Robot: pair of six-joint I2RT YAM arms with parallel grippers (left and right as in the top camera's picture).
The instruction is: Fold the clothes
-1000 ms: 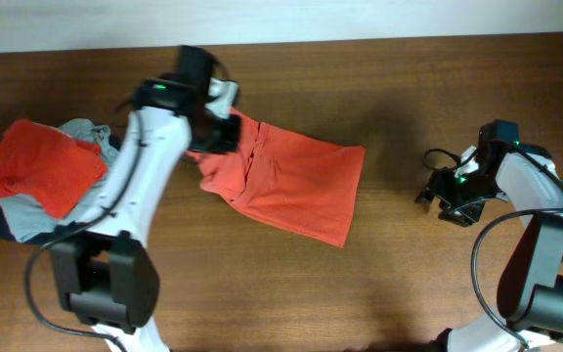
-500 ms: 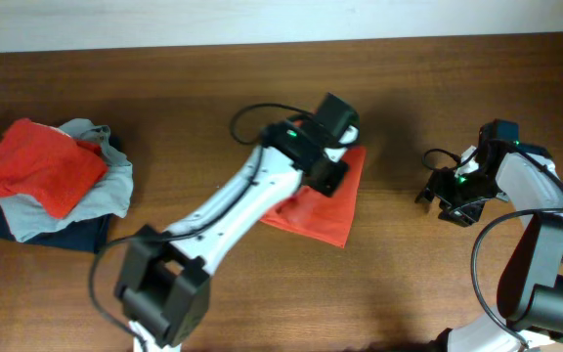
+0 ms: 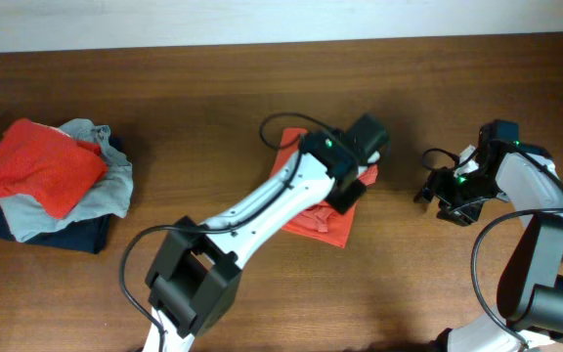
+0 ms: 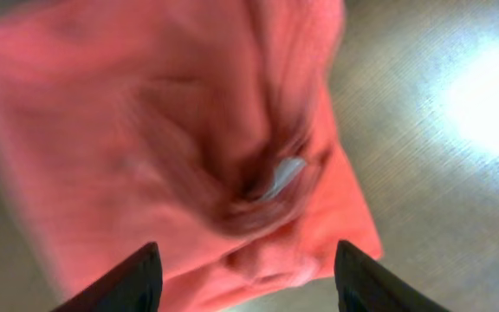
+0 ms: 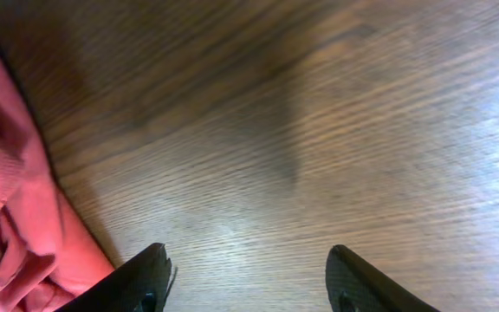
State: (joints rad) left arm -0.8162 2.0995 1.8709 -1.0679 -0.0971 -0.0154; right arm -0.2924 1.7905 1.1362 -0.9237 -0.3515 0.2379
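The clothes are in two places. An orange-red T-shirt lies folded over on itself at the table's middle. My left gripper hovers over its right edge. In the left wrist view the shirt fills the left and middle of the picture, bunched round a white tag. The left gripper stands open just above the cloth and holds nothing. My right gripper rests to the right of the shirt. It is open over bare wood, with the shirt's edge at its left.
A pile at the far left has an orange-red piece on grey-blue cloth and a navy piece. The wooden table ends at a pale wall at the back. The left arm reaches across the front middle.
My left gripper swept right from the shirt's left end, carrying that end over the rest and folding the shirt. It has now opened and let go. The right arm stayed still.
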